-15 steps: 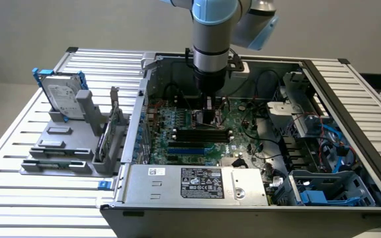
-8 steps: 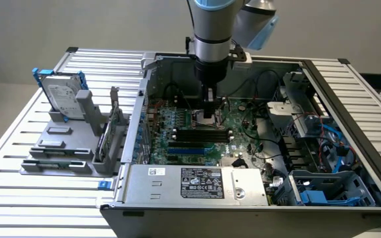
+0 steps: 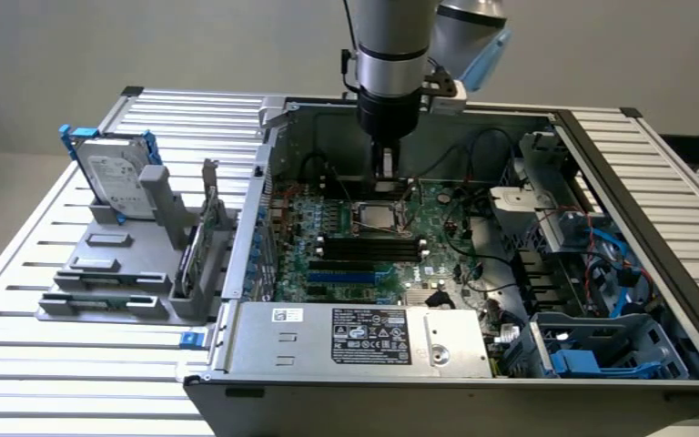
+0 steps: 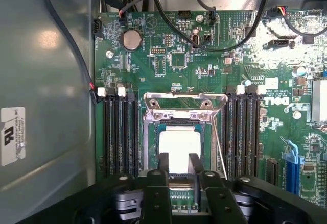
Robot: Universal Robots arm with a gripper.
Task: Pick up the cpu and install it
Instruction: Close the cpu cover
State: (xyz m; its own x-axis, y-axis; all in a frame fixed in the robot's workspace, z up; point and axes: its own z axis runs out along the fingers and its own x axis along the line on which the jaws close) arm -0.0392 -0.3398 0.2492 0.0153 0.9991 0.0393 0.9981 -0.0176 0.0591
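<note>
The cpu (image 4: 179, 145), a small square chip with a pale silver top, lies flat in the dark metal-framed socket (image 4: 149, 147) on the green motherboard. The socket's metal load plate (image 4: 185, 105) is flipped up at its far side, and a thin lever (image 4: 219, 147) stands beside it. My gripper (image 4: 179, 164) hangs just above the cpu's near edge. Its two dark fingers (image 4: 163, 163) stand a narrow gap apart, and the cpu's top shows through that gap with nothing between them. In the exterior view the gripper (image 3: 386, 187) points straight down inside the open computer case, right behind the cpu (image 3: 381, 217).
Memory slots (image 4: 120, 132) flank the socket on both sides. Black cables (image 4: 66, 35) run along the case wall and across the board's far end. A power supply (image 3: 362, 335) fills the case's near side. A hard drive (image 3: 116, 173) stands in a grey rack on the exterior view's left.
</note>
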